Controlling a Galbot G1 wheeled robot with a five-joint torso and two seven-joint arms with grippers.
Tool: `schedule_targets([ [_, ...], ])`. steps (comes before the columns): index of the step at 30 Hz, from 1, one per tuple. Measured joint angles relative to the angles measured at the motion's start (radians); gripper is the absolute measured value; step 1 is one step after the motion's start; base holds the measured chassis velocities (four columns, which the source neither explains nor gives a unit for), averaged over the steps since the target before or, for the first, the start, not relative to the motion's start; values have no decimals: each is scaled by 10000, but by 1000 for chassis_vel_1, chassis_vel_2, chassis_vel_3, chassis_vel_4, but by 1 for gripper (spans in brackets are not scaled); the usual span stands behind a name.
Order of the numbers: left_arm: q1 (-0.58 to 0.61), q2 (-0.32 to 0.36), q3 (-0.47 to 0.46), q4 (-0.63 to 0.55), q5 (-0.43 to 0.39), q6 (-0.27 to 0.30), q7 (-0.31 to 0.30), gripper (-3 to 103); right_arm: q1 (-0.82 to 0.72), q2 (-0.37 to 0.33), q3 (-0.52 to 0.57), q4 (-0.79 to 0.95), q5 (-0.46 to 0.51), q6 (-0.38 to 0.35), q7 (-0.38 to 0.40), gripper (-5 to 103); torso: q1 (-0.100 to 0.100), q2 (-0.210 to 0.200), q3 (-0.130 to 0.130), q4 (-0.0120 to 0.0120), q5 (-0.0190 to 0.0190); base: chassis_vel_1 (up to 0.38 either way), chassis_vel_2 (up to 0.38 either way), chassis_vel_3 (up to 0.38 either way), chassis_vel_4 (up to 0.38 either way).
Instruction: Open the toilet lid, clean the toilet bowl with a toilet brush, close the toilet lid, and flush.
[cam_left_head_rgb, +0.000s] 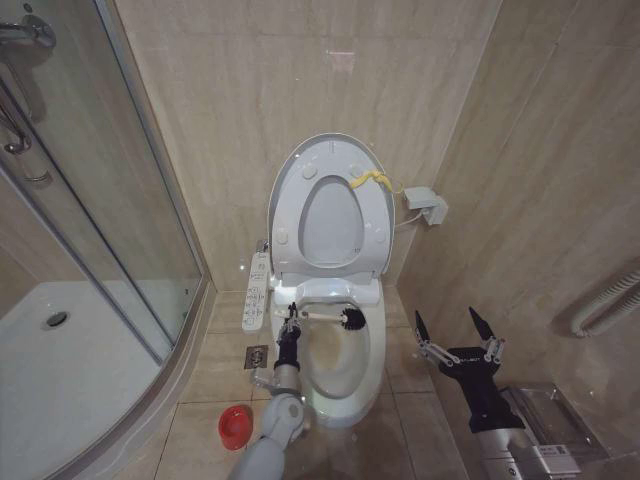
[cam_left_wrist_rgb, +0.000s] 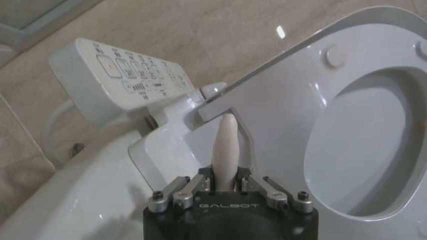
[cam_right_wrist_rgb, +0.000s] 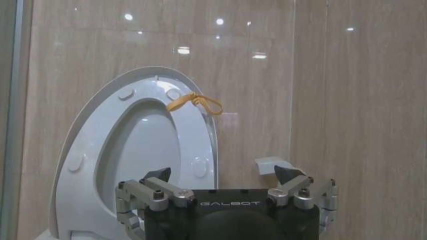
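The large glossy white plastic toilet lid stands raised against the tiled wall behind the white ceramic toilet bowl, with the white seat ring upright against it. The black-headed toilet brush lies across the bowl's rear, its handle in the left tool. A red round holder cup sits on the floor left of the bowl. The right tool hangs right of the bowl.

My left arm reaches forward and a little inward from low in the head view, wrist straight, forearm nearly in line with the hand. My left gripper has its fingers drawn in tight on a thin white handle that stands up between them. My right arm sits lower and off to the right, held still. My right gripper points forward, its two dark fingertips spread wide apart with nothing between them.
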Motion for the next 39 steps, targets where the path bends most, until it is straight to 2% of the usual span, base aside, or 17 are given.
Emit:
schedule_targets([
  [6, 143, -261, -21, 115, 475, -91, 51, 20, 0, 0, 0, 0, 0, 0, 0, 100, -1, 1, -1, -1, -3, 0, 0, 0, 0],
  [18, -15, -7, -79, 1238, 3181, -629, 41, 21, 0, 0, 0, 0, 0, 0, 0, 100, -1, 2, -1, -8, -7, 0, 0, 0, 0],
  [24, -31, 32, -159, 1563, 4101, -727, -76, 21, 0, 0, 0, 0, 0, 0, 0, 100, -2, 3, -2, -8, -7, 0, 0, 0, 0],
  [26, -29, 49, -186, 1721, 4567, -743, -207, 24, 0, 0, 0, 0, 0, 0, -1, 100, -2, 2, -1, -5, -6, 0, 0, 0, 0],
  [33, -156, 137, -197, 1984, 5446, -728, -403, 27, 0, 0, 0, 0, 0, 0, 0, 100, -2, 2, -1, -6, -6, 0, 0, 0, 0],
  [39, -40, 197, -189, 1857, 5760, -705, -434, 28, 0, 0, 0, -1, 0, 0, 0, 100, -1, 1, -1, -8, -6, 0, 0, 0, 0],
])
